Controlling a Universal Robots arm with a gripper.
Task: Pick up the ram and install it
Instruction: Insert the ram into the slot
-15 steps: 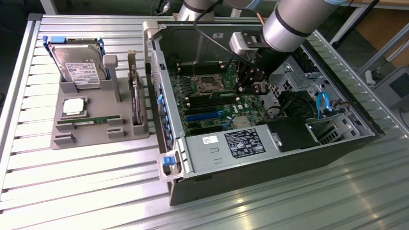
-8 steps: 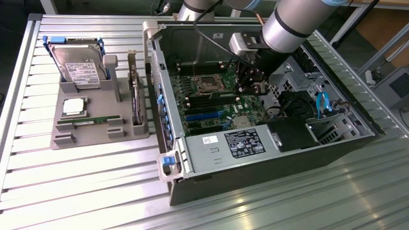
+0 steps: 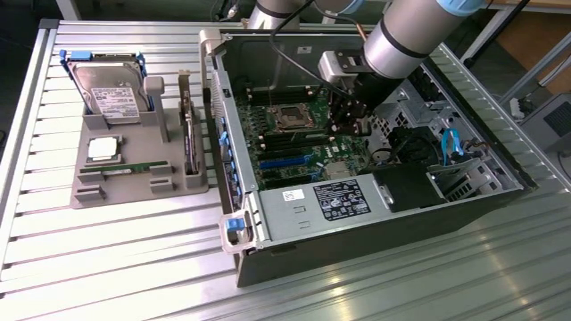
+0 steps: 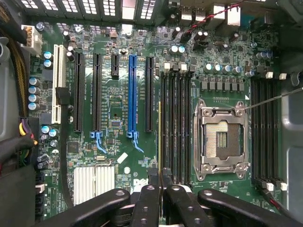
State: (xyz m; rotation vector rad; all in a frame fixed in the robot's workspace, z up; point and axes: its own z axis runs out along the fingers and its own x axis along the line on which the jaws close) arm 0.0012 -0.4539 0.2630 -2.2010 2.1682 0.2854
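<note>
My pincer [image 4: 160, 177] hangs inside the open computer case [image 3: 464, 207], low over the motherboard [image 4: 118, 132]. It is clenched on the ram [image 4: 159, 137], a slim green stick held on edge above the board by the memory slots [image 4: 164, 123], not in one yet. The empty processor socket [image 4: 221, 137] sits just beside that slot bank.

Slatted metal table [image 3: 116, 254] with two loads

A grey parts tray [image 3: 134, 190] and an open computer case [image 3: 375, 221] rest on it, side by side.
</note>
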